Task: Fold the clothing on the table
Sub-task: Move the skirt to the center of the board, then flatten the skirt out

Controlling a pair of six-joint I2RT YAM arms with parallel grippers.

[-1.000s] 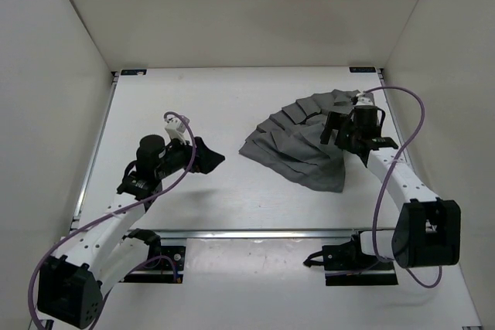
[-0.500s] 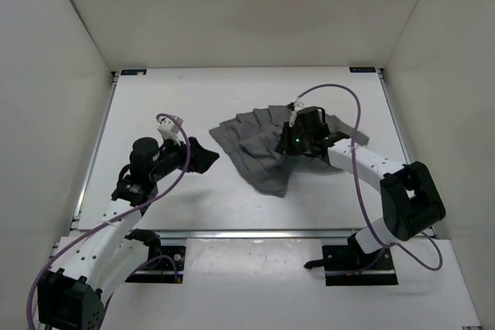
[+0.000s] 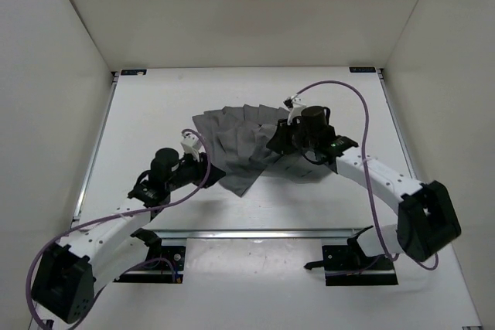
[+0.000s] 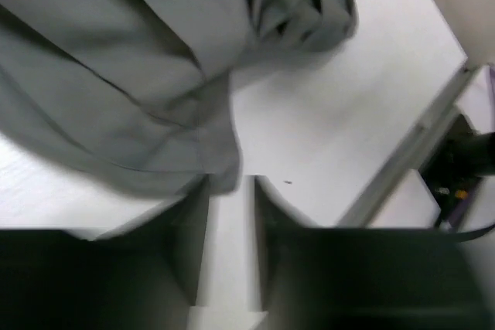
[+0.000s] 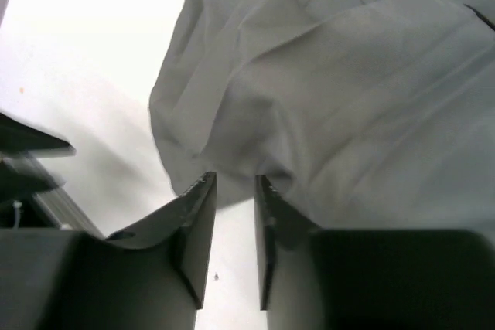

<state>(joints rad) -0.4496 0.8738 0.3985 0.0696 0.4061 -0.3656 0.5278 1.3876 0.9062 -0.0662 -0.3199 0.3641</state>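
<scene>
On the table (image 3: 155,106), grey pleated clothing (image 3: 232,133) lies rumpled.

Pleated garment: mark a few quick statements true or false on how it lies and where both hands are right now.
1. The pleated garment lies on the white table. True.
2. The garment is folded into a neat rectangle. False: it is fanned out and rumpled.
3. The right hand is over the garment's right part. True.
4. The left hand sits at the table's far left corner. False: it is at the garment's near left edge.
5. The right hand's jaws stand apart, with bare table showing between them. True.
</scene>
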